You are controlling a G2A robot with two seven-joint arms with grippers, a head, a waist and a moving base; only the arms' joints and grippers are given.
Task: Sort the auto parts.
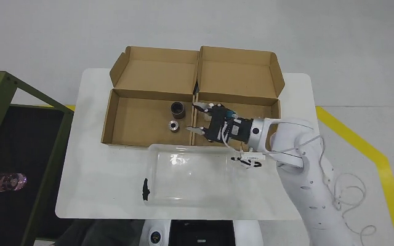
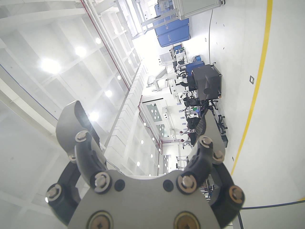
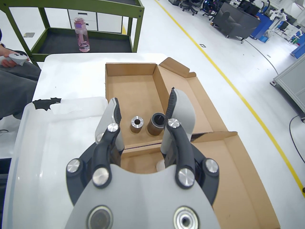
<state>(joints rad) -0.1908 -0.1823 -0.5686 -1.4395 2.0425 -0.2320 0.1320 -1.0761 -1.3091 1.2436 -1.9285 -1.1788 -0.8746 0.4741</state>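
Two metal parts stand in the left cardboard box (image 1: 132,120): a dark cylinder (image 1: 178,110) (image 3: 156,123) and, beside it, a silver bushing (image 1: 173,126) (image 3: 137,124). My right gripper (image 1: 194,118) (image 3: 143,95) hovers open over the wall shared with the right cardboard box (image 1: 237,74) (image 3: 228,168), holding nothing and pointing at the two parts. A small white object (image 3: 161,165) lies in the right box, mostly hidden under the gripper. In its own wrist view, my left gripper (image 2: 140,110) is open and empty, turned up toward the hall ceiling.
A clear plastic tray (image 1: 191,178) (image 3: 47,144) lies on the white table in front of the boxes, with black tape (image 1: 145,189) on its rim. A green cart (image 1: 24,123) with a pink bottle (image 3: 82,34) stands off the table's left side.
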